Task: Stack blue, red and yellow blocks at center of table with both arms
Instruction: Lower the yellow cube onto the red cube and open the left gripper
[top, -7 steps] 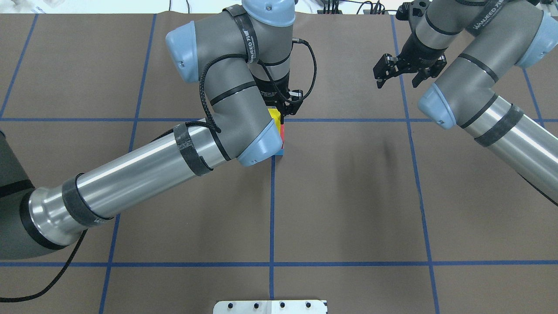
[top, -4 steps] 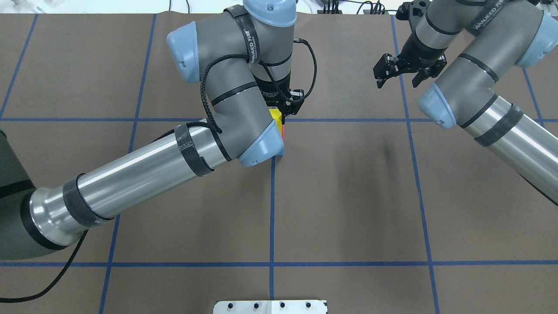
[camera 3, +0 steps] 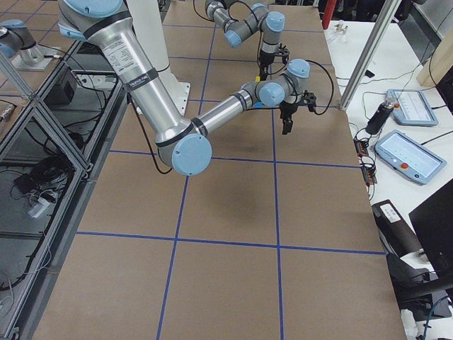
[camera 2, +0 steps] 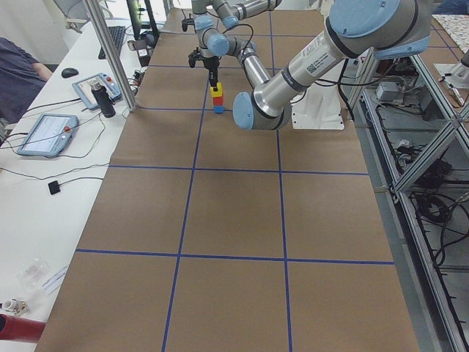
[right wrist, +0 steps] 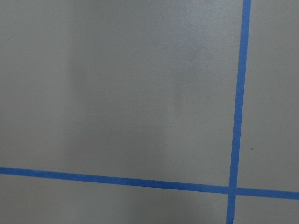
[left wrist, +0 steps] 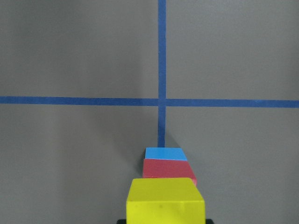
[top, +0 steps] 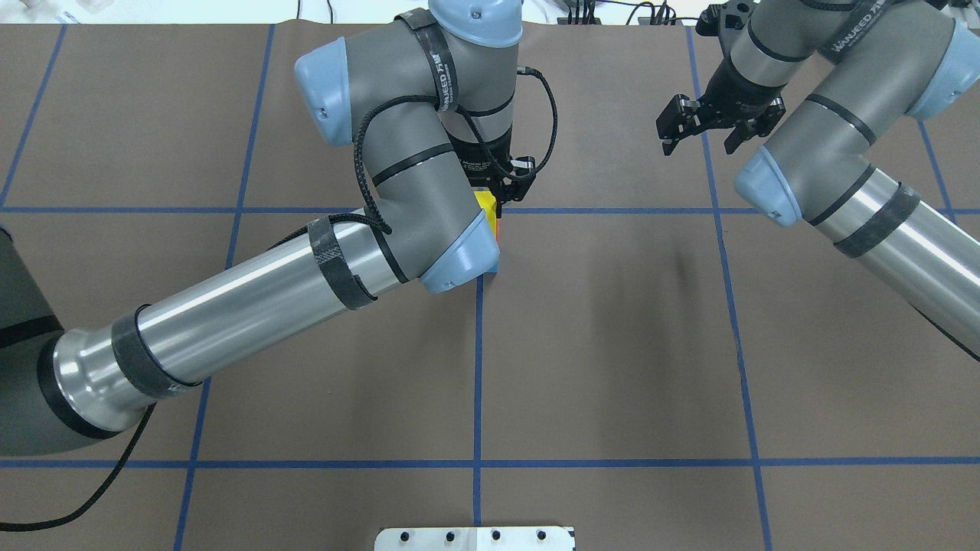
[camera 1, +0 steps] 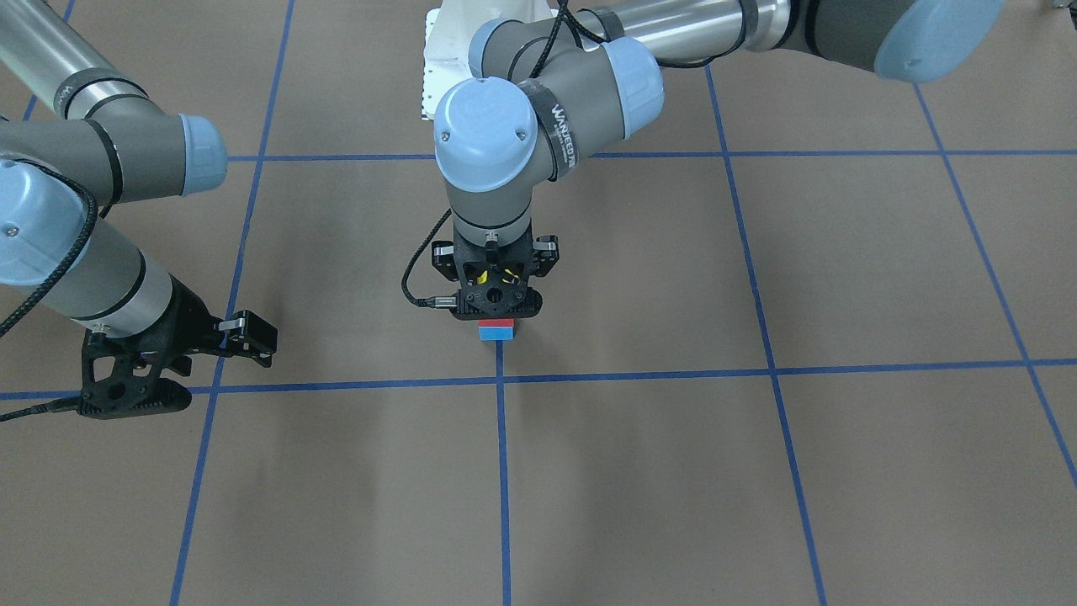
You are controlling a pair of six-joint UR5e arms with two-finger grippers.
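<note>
A stack stands by the centre tape crossing: a blue block [camera 1: 496,334] on the table and a red block [camera 1: 496,322] on it. The yellow block [left wrist: 166,201] is the top one, resting on or just above the red block [left wrist: 168,169]. My left gripper [camera 1: 496,305] points straight down over the stack and is shut on the yellow block [top: 484,203]. The exterior left view shows yellow [camera 2: 217,89] over red over blue. My right gripper [top: 698,140] is open and empty, hovering off to the far right of the stack; its wrist view shows only bare table.
Blue tape lines [top: 478,367] divide the brown table into squares. The white robot base plate [top: 475,538] sits at the near edge. A side bench with teach pendants [camera 2: 44,133] runs along the far side of the table.
My left arm has shifted very slightly with the yellow block in it, and less of the red block shows. The right arm has stayed still.
</note>
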